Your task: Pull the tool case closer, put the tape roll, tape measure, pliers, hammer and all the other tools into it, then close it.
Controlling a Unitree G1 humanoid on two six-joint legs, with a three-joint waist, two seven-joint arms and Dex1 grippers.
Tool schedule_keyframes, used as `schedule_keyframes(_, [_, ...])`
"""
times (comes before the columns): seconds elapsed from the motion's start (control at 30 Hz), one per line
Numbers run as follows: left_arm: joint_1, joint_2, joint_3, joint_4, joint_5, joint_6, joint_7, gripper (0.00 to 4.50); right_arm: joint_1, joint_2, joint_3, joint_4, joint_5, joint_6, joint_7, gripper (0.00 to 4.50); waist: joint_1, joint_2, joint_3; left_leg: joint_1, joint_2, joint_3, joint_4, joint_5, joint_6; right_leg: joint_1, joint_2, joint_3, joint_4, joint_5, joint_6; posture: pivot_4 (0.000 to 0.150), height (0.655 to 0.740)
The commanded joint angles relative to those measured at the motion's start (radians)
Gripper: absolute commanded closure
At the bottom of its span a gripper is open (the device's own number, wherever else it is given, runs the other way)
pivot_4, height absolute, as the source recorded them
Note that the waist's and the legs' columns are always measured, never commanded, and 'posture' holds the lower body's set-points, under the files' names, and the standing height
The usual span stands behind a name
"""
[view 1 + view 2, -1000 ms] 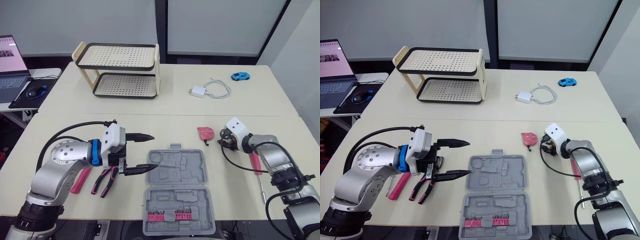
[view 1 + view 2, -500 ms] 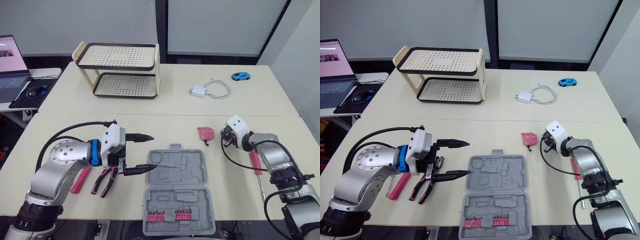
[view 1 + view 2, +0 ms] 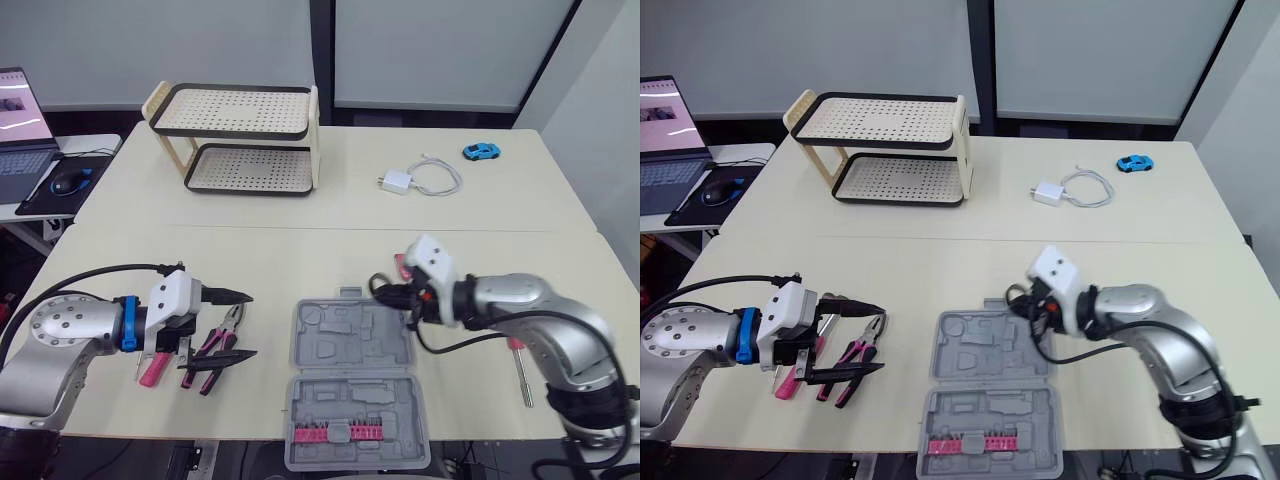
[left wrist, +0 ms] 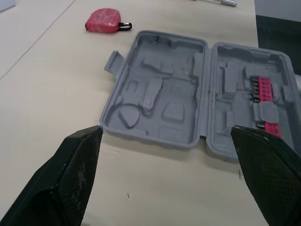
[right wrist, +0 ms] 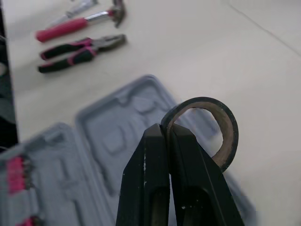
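Observation:
The grey tool case (image 3: 355, 345) lies open near the table's front edge, with a strip of pink bits (image 3: 335, 432) in its near half. My right gripper (image 3: 386, 292) hovers over the case's far edge, shut on the black tape roll (image 5: 229, 134). Just behind it lies the pink tape measure (image 4: 106, 21). To the left of the case, my left gripper (image 3: 242, 325) stands open with its fingers above the pink-and-black pliers (image 3: 212, 347). A pink-handled hammer (image 5: 75, 26) lies left of the pliers. A pink-handled screwdriver (image 3: 518, 360) rests on the right.
A two-tier perforated rack (image 3: 235, 140) stands at the back left. A white charger with cable (image 3: 420, 180) and a blue toy car (image 3: 481, 152) lie at the back right. A laptop (image 3: 20, 120) and mouse (image 3: 68, 183) sit on a side desk.
My right arm has swung left from the table's right side to the case's far edge, carrying the tape roll. My left gripper has drawn back left from the case to above the pliers.

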Motion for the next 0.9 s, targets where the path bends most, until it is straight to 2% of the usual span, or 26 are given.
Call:
schedule_keyframes(0.03, [0.013,0.020,0.035,-0.014,-0.002,-0.023,-0.016,0.00,-0.029,0.071,0.093,0.005,0.002,0.011,-0.072,4.48,0.005,0.000,0.000,0.000,0.000,0.000,0.000,0.000,0.000,0.000,0.000,0.000,0.000,0.000,0.000,0.150,0.7350])
schedule_keyframes(0.2, [0.030,0.024,0.040,-0.016,0.004,-0.026,-0.017,0.00,-0.068,0.174,0.214,0.179,-0.057,-0.095,-0.132,4.48,0.004,0.000,0.000,-0.001,0.000,-0.001,0.000,0.000,0.000,-0.001,0.000,-0.001,0.000,0.000,0.000,0.150,0.7350])
schedule_keyframes(0.37, [0.046,0.021,0.049,-0.022,0.010,-0.022,-0.006,0.00,-0.105,0.208,0.285,0.312,-0.110,-0.198,-0.132,4.48,0.002,0.000,0.000,-0.001,0.000,-0.001,0.000,0.000,0.000,-0.001,0.000,-0.002,0.000,0.000,0.000,0.150,0.7350])
schedule_keyframes(0.9, [0.123,0.012,0.099,-0.035,0.010,-0.043,-0.001,0.00,-0.164,0.240,0.342,0.459,-0.155,-0.301,-0.085,4.48,-0.001,0.000,0.000,-0.003,0.000,-0.005,0.000,0.000,0.000,-0.002,0.000,-0.006,0.000,0.000,-0.001,0.150,0.7350])
